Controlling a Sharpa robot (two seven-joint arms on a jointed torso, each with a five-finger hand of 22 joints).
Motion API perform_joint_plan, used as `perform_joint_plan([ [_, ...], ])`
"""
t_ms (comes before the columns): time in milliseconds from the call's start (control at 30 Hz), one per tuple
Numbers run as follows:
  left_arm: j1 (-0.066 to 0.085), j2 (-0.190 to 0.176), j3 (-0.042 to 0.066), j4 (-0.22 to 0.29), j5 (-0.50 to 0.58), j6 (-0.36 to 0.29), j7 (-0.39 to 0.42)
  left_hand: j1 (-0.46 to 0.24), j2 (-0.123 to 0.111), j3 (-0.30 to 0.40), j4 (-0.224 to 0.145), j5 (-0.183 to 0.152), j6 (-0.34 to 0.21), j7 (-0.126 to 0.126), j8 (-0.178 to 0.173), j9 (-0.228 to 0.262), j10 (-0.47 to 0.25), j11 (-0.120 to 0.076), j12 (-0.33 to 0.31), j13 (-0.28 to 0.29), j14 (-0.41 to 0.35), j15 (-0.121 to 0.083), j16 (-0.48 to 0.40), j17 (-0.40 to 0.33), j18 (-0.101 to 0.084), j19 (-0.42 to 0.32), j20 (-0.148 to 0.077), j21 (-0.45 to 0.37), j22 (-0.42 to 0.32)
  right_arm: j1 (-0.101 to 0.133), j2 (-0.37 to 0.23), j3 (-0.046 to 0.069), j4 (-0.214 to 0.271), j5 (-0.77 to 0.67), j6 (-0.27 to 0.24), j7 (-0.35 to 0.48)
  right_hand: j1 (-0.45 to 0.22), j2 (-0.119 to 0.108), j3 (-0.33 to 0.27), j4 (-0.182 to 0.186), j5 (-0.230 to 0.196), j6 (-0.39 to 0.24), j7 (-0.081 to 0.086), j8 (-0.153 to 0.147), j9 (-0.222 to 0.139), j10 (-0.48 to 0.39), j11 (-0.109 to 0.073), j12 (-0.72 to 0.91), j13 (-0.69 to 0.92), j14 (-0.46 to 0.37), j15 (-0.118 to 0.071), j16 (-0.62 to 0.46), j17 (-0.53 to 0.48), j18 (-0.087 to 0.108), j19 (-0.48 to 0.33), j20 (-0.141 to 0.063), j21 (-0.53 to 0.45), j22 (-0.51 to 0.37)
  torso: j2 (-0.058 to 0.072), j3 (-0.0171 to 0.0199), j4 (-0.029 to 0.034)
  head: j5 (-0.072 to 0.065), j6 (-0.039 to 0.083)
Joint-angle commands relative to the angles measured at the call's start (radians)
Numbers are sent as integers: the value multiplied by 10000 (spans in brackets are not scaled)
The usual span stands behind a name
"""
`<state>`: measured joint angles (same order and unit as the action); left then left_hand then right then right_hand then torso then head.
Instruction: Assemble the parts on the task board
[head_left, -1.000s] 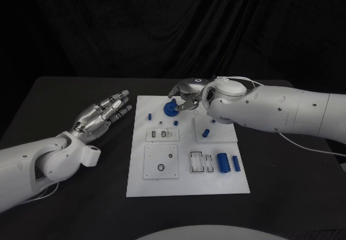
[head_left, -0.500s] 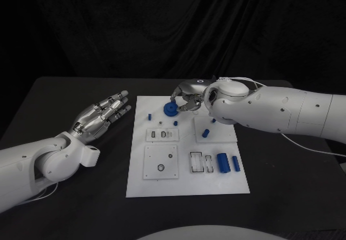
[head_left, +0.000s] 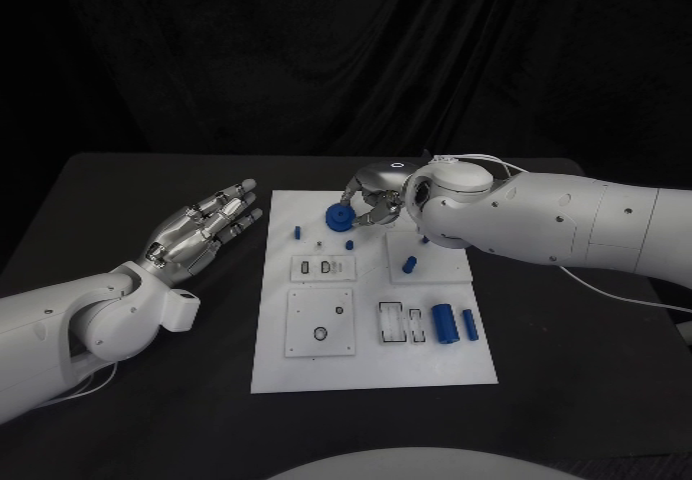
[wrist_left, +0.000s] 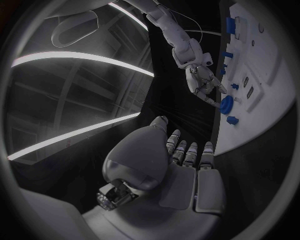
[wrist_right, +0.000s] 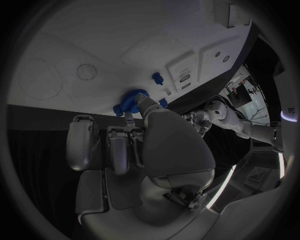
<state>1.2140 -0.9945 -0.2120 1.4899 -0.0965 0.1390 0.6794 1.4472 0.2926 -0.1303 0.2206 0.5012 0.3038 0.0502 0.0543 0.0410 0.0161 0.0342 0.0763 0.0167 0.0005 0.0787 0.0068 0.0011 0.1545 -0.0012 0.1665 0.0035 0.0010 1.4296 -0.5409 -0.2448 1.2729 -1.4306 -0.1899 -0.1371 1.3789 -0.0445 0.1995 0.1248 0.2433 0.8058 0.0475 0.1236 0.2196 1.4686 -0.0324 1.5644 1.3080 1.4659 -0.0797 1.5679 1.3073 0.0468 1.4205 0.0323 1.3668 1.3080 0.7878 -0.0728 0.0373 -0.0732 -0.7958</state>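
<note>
The white task board (head_left: 320, 362) lies in the middle of the black table. At its far edge my right hand (head_left: 378, 194) pinches a blue round part (head_left: 340, 218) between thumb and fingers, low over the board. The right wrist view shows the same blue round part (wrist_right: 131, 100) at the fingertips of my right hand (wrist_right: 150, 145), against the board (wrist_right: 125, 45). My left hand (head_left: 202, 230) hovers left of the board with fingers spread, holding nothing. From the left wrist, my left hand (wrist_left: 181, 165) faces the board (wrist_left: 269, 100) and the right hand (wrist_left: 203, 82).
Other blue parts lie on the board: a small peg (head_left: 299, 232) at the far left, a short piece (head_left: 410, 265) on the right and two cylinders (head_left: 446, 325) near the slots. Bare black table (head_left: 130, 190) surrounds the board.
</note>
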Motion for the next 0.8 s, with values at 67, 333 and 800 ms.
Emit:
perform_joint_plan([
  [67, -14, 13, 7, 17, 0, 159, 1338, -27, -72, 37, -4, 3, -31, 9, -29, -8, -16, 79, -37, -12, -5, 42, -68, -11, 92, 12, 92, -35, -10, -70, -35, -9, 9, -60, 285, -71, -8, 50, 88, 20, 74, 451, 51, 161, 23, 1022, 37, 64, 2628, 1049, -20, 29, 2635, 114, 84, -7, 29, 1299, 7, -7, 8, 16, 19],
  [333, -16, -91, 7, 58, 0, 146, 1327, -27, -70, 48, -13, 7, -30, 10, -30, -8, -18, 82, -37, -12, -5, 47, -68, -11, 91, 12, 95, -35, -10, -77, -390, -8, 135, -60, -190, -122, -66, 16, 39, 14, -21, 1360, 198, 459, 247, 1022, 152, 64, 2628, 1049, 67, 29, 2635, 95, 161, 68, 73, 1376, 10, -13, 18, 69, 42],
  [800, -18, -292, 7, 165, 0, 89, 1300, -26, -70, 68, -30, 16, -12, 11, -26, -5, -15, 89, -21, -8, -5, 61, -68, -11, 89, 12, 103, -35, -10, 464, -2046, -7, 1427, -71, -1442, -367, -162, -32, -85, 58, -233, 1495, 264, 530, 392, 1022, 213, 64, 2628, 933, 120, -227, 2388, 151, 34, 117, -152, 1265, -9, 1, -34, 120, 89],
])
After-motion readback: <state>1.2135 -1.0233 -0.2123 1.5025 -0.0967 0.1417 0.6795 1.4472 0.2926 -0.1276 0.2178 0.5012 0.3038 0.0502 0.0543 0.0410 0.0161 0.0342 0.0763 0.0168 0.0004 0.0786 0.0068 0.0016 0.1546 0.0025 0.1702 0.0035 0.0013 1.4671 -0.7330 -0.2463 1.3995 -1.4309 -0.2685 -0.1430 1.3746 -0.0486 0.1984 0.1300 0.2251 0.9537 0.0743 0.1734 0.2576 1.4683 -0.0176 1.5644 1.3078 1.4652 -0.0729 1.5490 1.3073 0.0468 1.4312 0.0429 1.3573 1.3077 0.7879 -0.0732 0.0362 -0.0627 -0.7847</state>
